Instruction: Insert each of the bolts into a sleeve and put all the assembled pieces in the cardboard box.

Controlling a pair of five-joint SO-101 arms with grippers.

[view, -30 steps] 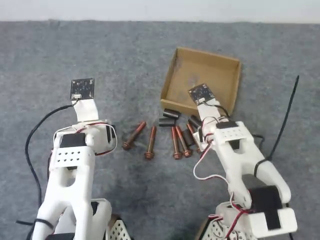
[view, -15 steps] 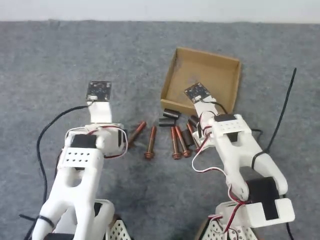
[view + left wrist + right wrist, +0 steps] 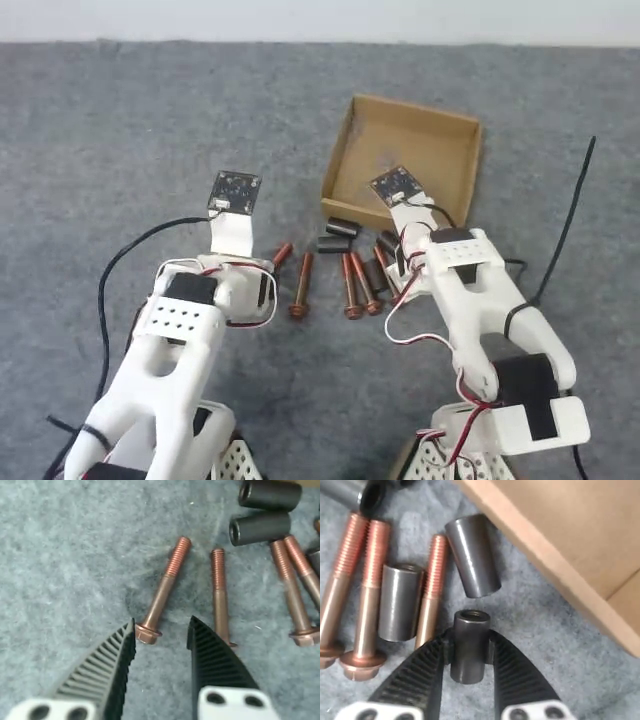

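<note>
Left claw (image 3: 161, 622): jaws apart, low over the grey carpet (image 3: 60, 555). The hex head of the leftmost bolt (image 3: 162, 592) lies in the gap, close to one tip. A second bolt (image 3: 218, 595) lies just beside my other finger.

Right claw (image 3: 470, 636): clamped on a dark sleeve (image 3: 469, 652), a finger against each side, its open end pointing away from my wrist. I cannot tell whether it is off the carpet. Just ahead lie two loose sleeves (image 3: 400, 602) with one short bolt (image 3: 432, 590) between them. The cardboard box (image 3: 560, 575) stands just beyond, its wall near the farther sleeve.
</note>
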